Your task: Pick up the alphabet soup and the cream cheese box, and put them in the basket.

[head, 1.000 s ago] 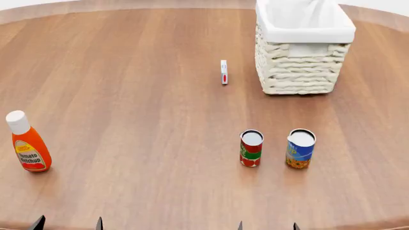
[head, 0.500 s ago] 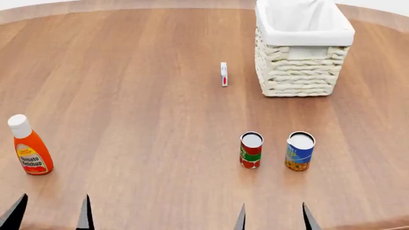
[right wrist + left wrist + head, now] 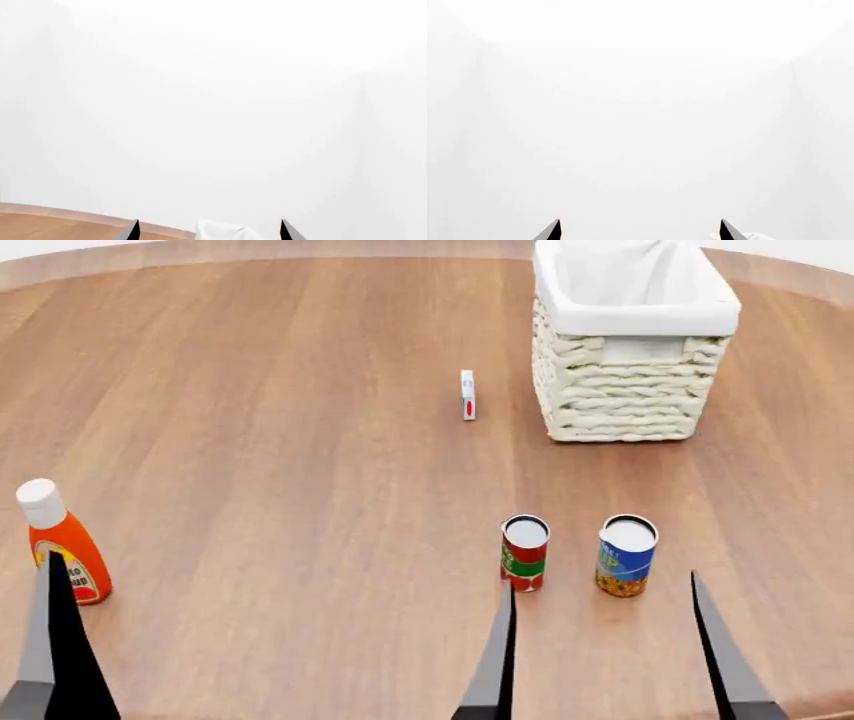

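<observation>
Here both grippers, left gripper (image 3: 127,660) and right gripper (image 3: 603,640), stand with fingers spread, holding nothing. The blue-labelled alphabet soup can (image 3: 626,555) stands beside a red-and-green can (image 3: 525,552). The thin white cream cheese box (image 3: 467,394) stands just left of the cream wicker basket (image 3: 627,380).

A bare simulated test scene rather than any real room: a broad, round wooden table (image 3: 267,440) fills the head view, and beyond its far edge there is only blank white (both wrist views show almost nothing but that white). What sits on the wood reads as kitchen groceries: a ketchup bottle (image 3: 62,543) near left, two cans near right, a wicker basket (image 3: 627,340) far right.
</observation>
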